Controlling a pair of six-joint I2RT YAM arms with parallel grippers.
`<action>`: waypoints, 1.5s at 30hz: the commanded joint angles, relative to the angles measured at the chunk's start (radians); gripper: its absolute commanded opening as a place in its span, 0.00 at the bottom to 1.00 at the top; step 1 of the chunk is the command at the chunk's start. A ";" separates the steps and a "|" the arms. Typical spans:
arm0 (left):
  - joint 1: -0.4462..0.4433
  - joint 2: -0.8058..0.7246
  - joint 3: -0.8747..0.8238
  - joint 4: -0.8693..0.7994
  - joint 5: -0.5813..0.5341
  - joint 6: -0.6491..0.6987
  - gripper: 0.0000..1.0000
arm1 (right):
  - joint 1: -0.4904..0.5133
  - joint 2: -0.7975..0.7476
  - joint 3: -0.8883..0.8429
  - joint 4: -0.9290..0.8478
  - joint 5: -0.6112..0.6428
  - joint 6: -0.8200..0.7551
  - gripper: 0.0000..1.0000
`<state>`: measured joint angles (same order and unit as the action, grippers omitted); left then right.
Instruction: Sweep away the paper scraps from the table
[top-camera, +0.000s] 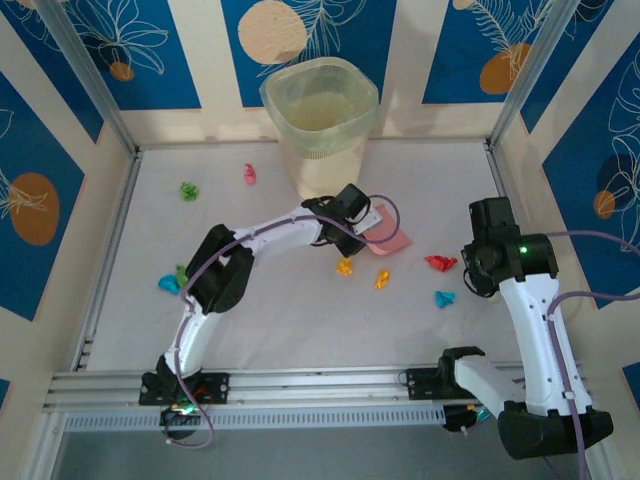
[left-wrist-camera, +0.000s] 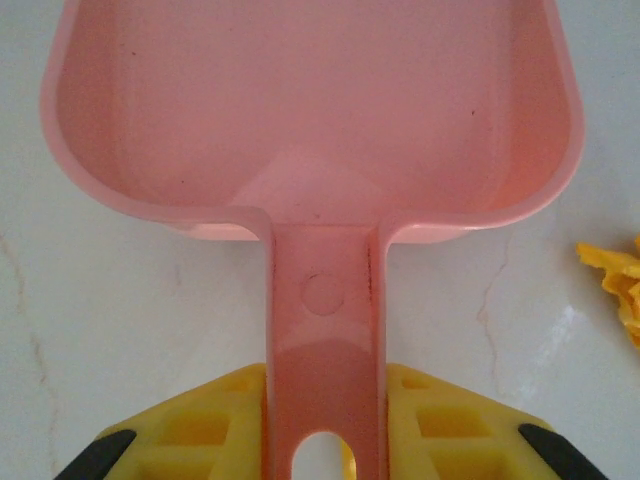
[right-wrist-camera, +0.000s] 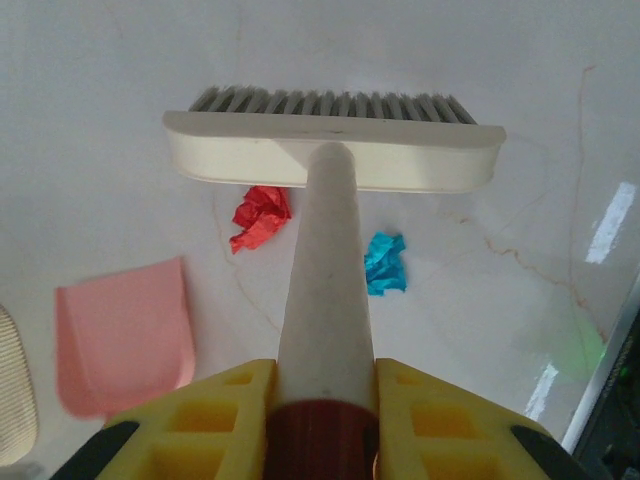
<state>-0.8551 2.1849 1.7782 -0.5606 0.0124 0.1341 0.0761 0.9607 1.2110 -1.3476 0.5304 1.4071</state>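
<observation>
From above, crumpled paper scraps (top-camera: 344, 266) in green, pink, orange, red and cyan lie scattered over the white-grey matte bench (top-camera: 300, 330), with a translucent plastic tub (top-camera: 320, 110) at its far edge. At the left wrist, the left hand (left-wrist-camera: 325, 425) is clamped on the handle of a flat pink plastic dustpan (left-wrist-camera: 310, 120); a yellow-orange scrap (left-wrist-camera: 615, 285) lies to its right. At the right wrist, the right hand (right-wrist-camera: 325, 420) grips a white brush (right-wrist-camera: 335, 150) by its handle, with a red scrap (right-wrist-camera: 260, 218) and a cyan scrap (right-wrist-camera: 384, 262) just beside its head.

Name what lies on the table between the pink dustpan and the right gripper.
One red paper scrap; the top view shows it.
</observation>
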 joint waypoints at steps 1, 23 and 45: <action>-0.024 0.033 0.041 -0.012 -0.027 0.021 0.00 | 0.015 0.006 0.019 0.043 -0.026 0.052 0.00; -0.035 0.037 0.011 -0.015 -0.072 0.072 0.00 | 0.256 0.148 0.063 0.226 -0.025 0.338 0.00; -0.010 0.023 -0.027 -0.019 -0.094 0.096 0.00 | 0.258 0.200 0.209 0.343 0.028 0.105 0.00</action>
<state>-0.8726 2.2154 1.7695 -0.5350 -0.0612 0.2016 0.3401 1.2503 1.3701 -1.0050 0.5007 1.5887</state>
